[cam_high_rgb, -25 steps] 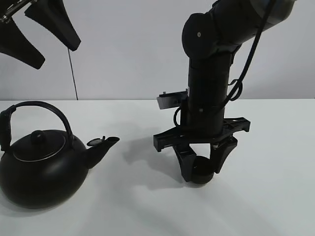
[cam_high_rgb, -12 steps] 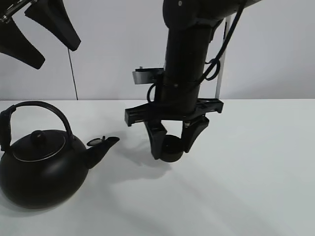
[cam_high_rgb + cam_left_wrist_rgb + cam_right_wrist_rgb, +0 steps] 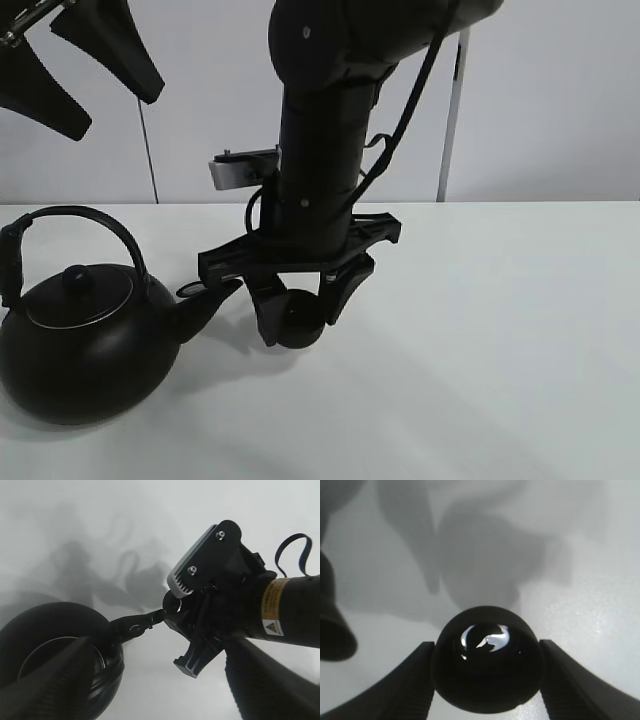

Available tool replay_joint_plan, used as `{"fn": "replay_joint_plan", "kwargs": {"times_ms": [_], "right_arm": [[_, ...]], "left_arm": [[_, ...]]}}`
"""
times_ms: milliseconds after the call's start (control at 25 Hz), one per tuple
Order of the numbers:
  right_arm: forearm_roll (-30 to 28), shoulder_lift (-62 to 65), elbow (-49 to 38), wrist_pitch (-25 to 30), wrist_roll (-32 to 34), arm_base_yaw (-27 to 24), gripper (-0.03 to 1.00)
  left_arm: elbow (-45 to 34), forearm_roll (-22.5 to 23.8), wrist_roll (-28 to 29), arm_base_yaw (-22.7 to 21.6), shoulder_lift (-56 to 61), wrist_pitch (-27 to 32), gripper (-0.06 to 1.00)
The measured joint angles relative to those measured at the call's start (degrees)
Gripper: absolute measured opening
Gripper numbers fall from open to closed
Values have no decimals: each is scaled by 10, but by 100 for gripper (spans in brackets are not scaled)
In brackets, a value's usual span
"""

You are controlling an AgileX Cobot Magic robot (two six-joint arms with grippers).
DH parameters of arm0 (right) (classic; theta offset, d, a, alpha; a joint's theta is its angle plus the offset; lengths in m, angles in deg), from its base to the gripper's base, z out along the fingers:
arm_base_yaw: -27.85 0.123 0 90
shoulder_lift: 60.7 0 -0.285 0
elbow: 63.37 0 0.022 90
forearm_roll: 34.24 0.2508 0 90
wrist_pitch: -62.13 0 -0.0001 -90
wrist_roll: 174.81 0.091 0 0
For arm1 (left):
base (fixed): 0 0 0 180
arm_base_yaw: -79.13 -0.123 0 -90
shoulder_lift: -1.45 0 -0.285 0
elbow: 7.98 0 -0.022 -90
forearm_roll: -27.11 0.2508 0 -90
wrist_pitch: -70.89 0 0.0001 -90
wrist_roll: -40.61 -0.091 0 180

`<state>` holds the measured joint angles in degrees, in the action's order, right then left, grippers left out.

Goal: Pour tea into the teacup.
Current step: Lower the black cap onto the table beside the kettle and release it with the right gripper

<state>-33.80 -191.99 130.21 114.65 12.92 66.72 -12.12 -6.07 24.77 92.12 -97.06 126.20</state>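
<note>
The teacup (image 3: 300, 320), small, round and matte black, sits between the fingers of my right gripper (image 3: 299, 328), which is shut on it low over the white table, just right of the kettle's spout (image 3: 205, 303). In the right wrist view the teacup (image 3: 487, 660) fills the gap between both fingers (image 3: 395, 690). The big black kettle (image 3: 85, 345) with its arched handle stands at the left. My left gripper (image 3: 112, 112) hangs open and empty high above the kettle. The left wrist view looks down on the kettle (image 3: 65, 655) and the right arm (image 3: 240, 610).
The white table (image 3: 500, 330) spreads to the right of the right arm. A thin dark pole (image 3: 148, 150) and a pale post (image 3: 450, 120) stand against the back wall.
My right gripper has carried the teacup leftward across the table, from right of centre to just beside the kettle's spout. The left gripper and the kettle have not moved.
</note>
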Motion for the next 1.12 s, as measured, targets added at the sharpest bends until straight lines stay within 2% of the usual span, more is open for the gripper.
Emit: {"fn": "replay_joint_plan", "kwargs": {"times_ms": [480, 720, 1120], "right_arm": [[6, -25, 0, 0, 1, 0, 40], [6, -25, 0, 0, 0, 0, 48], [-1, 10, 0, 16, 6, -5, 48]], "left_arm": [[0, 0, 0, 0, 0, 0, 53], [0, 0, 0, 0, 0, 0, 53], [0, 0, 0, 0, 0, 0, 53]]}}
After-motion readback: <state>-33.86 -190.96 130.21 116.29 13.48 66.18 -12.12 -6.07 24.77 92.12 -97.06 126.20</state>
